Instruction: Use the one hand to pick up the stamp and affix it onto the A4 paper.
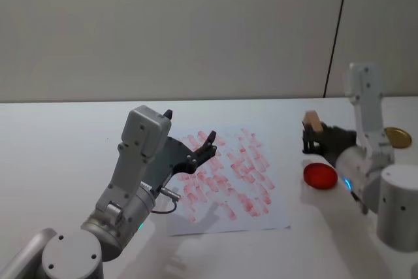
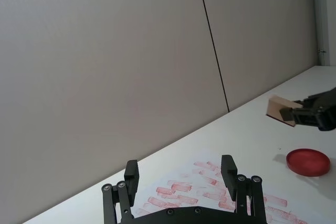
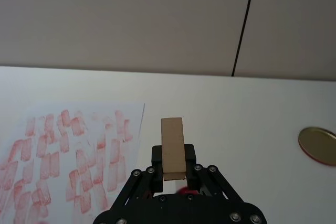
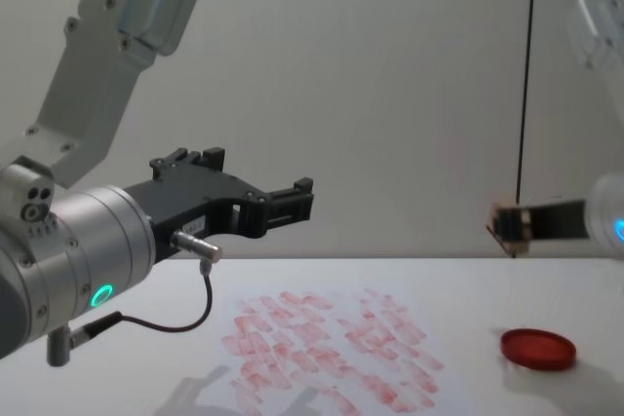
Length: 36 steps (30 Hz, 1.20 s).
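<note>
Right gripper (image 1: 308, 136) with fingers clenched on the stamp (image 1: 312, 122), held aloft above the red ink pad (image 1: 320, 175), long axis pointing up out of the grip, A4 paper (image 1: 274, 217) off toward the left; left gripper (image 1: 204, 147) hovering released over it.

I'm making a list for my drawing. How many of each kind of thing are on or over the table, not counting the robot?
Wooden stamp, held up in the right claw: 1
Red ink pad: 1
Stamped A4 paper: 1
Gold round lid: 1
Total: 4
</note>
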{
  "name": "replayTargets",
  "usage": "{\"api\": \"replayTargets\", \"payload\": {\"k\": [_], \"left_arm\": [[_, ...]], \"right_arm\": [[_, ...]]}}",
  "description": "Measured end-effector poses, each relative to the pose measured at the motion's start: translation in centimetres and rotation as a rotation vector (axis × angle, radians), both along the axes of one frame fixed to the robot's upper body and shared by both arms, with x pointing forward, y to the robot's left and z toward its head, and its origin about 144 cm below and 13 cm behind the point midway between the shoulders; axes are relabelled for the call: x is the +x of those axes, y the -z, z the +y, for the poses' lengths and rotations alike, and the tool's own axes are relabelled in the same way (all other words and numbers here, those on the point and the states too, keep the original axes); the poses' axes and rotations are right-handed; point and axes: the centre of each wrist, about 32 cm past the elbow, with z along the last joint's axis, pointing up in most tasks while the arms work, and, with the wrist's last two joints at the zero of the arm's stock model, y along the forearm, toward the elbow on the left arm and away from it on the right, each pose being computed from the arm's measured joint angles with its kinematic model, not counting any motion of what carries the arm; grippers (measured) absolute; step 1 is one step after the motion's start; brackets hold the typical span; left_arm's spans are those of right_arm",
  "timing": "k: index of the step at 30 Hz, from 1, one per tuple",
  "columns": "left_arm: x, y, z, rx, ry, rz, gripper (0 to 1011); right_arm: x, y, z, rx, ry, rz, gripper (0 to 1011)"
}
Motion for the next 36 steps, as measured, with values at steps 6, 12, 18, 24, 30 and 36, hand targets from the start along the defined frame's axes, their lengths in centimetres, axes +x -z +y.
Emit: {"api": "replayTargets", "payload": {"k": [6, 12, 18, 24, 30, 36], "left_arm": [[0.0, 0.0, 0.0, 0.0, 0.0, 0.0, 993], [0.0, 0.0, 0.0, 0.0, 0.0, 0.0, 993], [0.0, 0.0, 0.0, 0.0, 0.0, 0.0, 993], [0.0, 0.0, 0.0, 0.0, 0.0, 0.0, 993], [0.0, 0.0, 0.0, 0.0, 0.0, 0.0, 993], [0.0, 0.0, 0.0, 0.0, 0.0, 0.0, 993]], "right_arm": [[-0.8, 1.2, -0.7, 0.006, 0.016, 0.044, 219], [-1.0, 2.1, -1.2, 0.011, 0.027, 0.078, 218], [-1.0, 3.0, -1.6, 0.014, 0.036, 0.108, 219], [-0.8, 3.6, -1.9, 0.019, 0.04, 0.129, 221], [-0.6, 4.0, -2.1, 0.026, 0.041, 0.144, 373], [-0.5, 4.2, -2.2, 0.032, 0.04, 0.139, 581]]}}
